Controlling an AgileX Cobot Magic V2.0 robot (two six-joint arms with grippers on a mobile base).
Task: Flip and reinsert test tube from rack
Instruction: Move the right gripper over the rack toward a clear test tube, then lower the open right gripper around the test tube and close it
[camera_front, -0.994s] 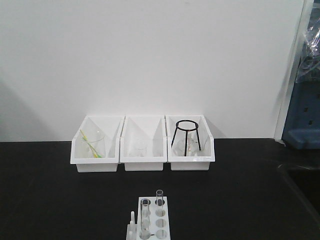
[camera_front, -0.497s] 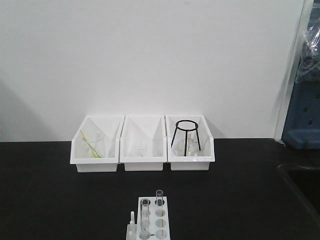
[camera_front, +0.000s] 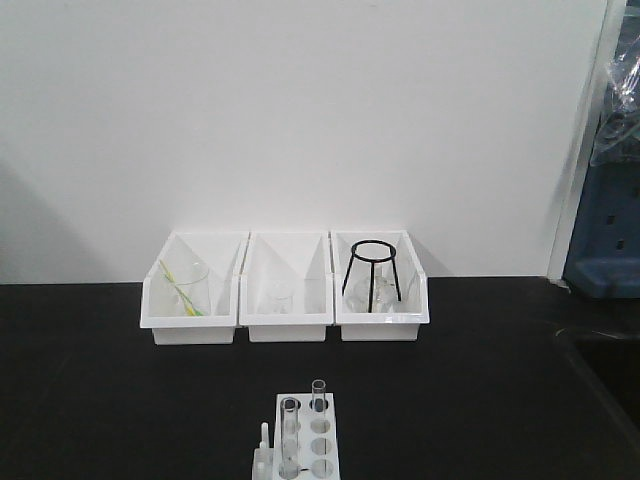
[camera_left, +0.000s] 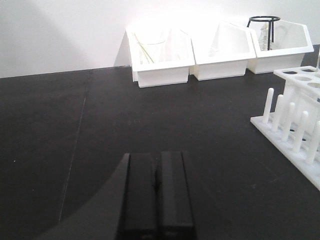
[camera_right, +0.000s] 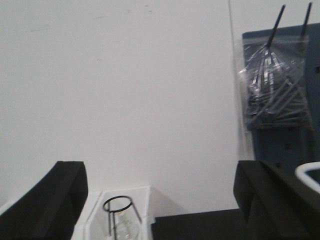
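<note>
- Glass test tubes (camera_front: 290, 430) stand close together in the rack (camera_front: 307, 425) at the desk's (camera_front: 120, 400) front edge; gripping one could knock its neighbour or drag the rack.
- Left jaws are pressed together, low near the rack; right jaws are spread, raised.
- White bins (camera_front: 290, 322) along the back edge stand close together.
</note>
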